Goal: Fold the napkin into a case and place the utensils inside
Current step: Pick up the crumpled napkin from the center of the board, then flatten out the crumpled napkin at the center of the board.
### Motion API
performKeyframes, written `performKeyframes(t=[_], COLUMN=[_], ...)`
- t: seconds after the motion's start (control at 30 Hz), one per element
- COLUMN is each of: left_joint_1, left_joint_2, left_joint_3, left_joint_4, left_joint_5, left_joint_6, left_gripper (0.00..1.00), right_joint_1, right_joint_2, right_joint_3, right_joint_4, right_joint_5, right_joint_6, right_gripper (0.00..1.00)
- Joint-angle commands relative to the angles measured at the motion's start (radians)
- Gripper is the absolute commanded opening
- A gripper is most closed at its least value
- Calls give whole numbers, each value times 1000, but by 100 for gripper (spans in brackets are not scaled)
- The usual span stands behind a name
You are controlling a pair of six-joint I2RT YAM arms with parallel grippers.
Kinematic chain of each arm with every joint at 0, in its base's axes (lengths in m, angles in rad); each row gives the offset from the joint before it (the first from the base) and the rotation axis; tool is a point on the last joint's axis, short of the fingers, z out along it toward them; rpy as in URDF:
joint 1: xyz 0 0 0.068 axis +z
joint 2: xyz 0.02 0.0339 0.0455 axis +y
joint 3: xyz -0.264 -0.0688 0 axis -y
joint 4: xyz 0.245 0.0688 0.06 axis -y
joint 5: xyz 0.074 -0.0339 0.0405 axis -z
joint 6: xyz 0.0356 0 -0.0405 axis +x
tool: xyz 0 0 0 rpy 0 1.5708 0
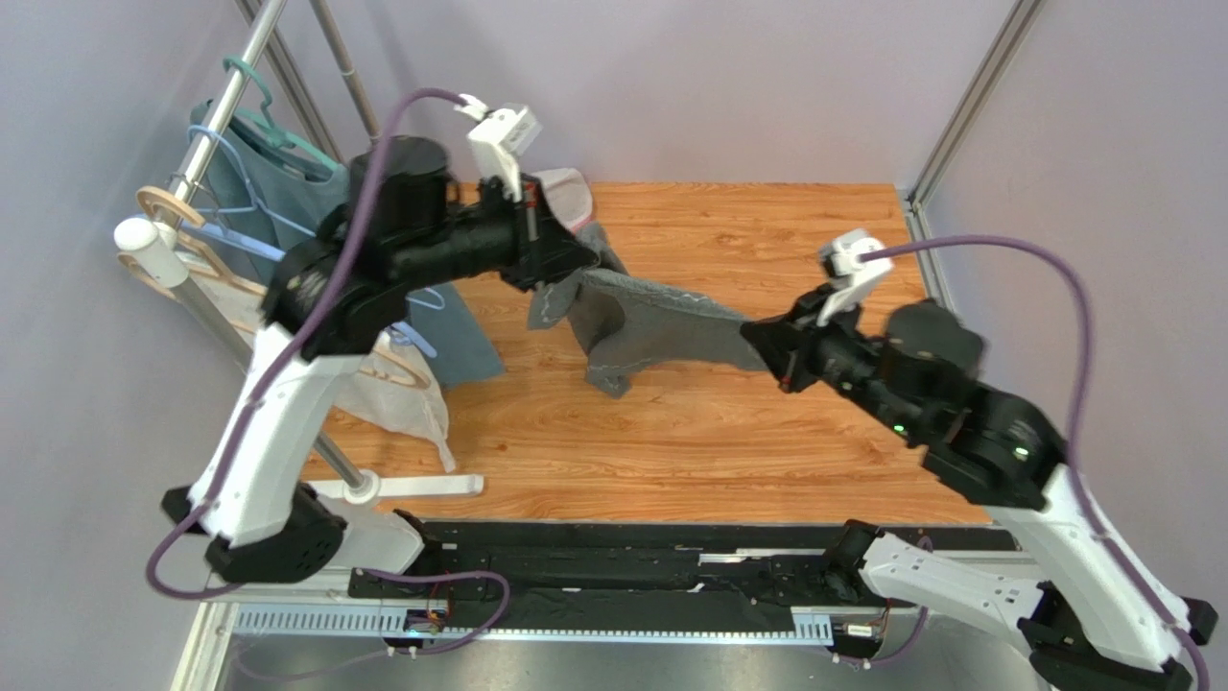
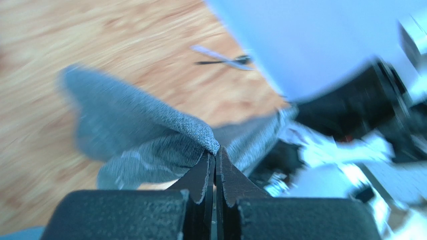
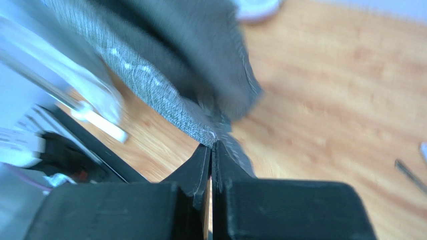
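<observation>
Top external: crumpled grey napkin (image 1: 652, 331) hangs between left gripper (image 1: 574, 284) and right gripper (image 1: 754, 341), each pinching it.

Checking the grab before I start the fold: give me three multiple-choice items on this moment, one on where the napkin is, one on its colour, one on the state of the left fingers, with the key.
1. Where is the napkin?
A lying flat, released
B strung between the left fingers and the right fingers, above the table
C already folded into a pouch

2. Its colour?
A white
B teal
C dark grey

3. The left fingers are:
A spread wide
B shut on the napkin's edge
C shut on nothing

Key:
1 B, the top view shows it spanning both arms.
2 C, grey weave shows in every view.
3 B, the left wrist view shows cloth pinched at the closed tips.
</observation>
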Motion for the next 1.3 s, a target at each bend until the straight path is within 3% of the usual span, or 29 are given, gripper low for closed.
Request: performKeyframes(t=[0.0, 0.1, 0.17, 0.3, 0.37, 0.5, 0.6, 0.63, 0.73, 0.97, 1.13, 1.27], left_joint_1=[7, 7, 7, 16, 46, 122, 143, 143, 142, 139, 131, 131], left_joint_2=[-71, -110, -98, 80, 219, 360, 361, 354, 289, 101, -19, -29], left_joint_3=[43, 42, 57, 187, 255, 337, 294, 280, 183, 48, 53, 106], left_joint_4=[-93, -47, -38, -108, -170, -195, -123, -75, 34, 30, 69, 118], left_joint_5=[196, 232, 215, 128, 89, 103, 276, 402, 610, 702, 730, 719], left_joint_6=[-3, -33, -38, -8, 12, 34, 45, 42, 14, 34, 3, -53], left_gripper=[0, 0, 0, 0, 0, 0, 0, 0, 0, 0, 0, 0], right_joint_1=[2, 2, 2, -10, -103, -287, -303, -303, -305, -306, -305, -305], right_joint_2=[-50, -64, -39, 81, 152, 191, 214, 205, 141, -3, -88, -70], right_joint_3=[207, 290, 321, 382, 425, 438, 459, 459, 444, 461, 494, 560], right_joint_4=[-251, -262, -259, -214, -202, -110, -110, -110, -75, -88, -73, -81], right_joint_5=[64, 86, 187, 416, 452, 277, 332, 338, 288, 58, -126, -87], right_joint_6=[-93, -104, -113, -226, -242, -285, -317, -332, -372, -390, -390, -360], right_gripper=[0, 0, 0, 0, 0, 0, 0, 0, 0, 0, 0, 0])
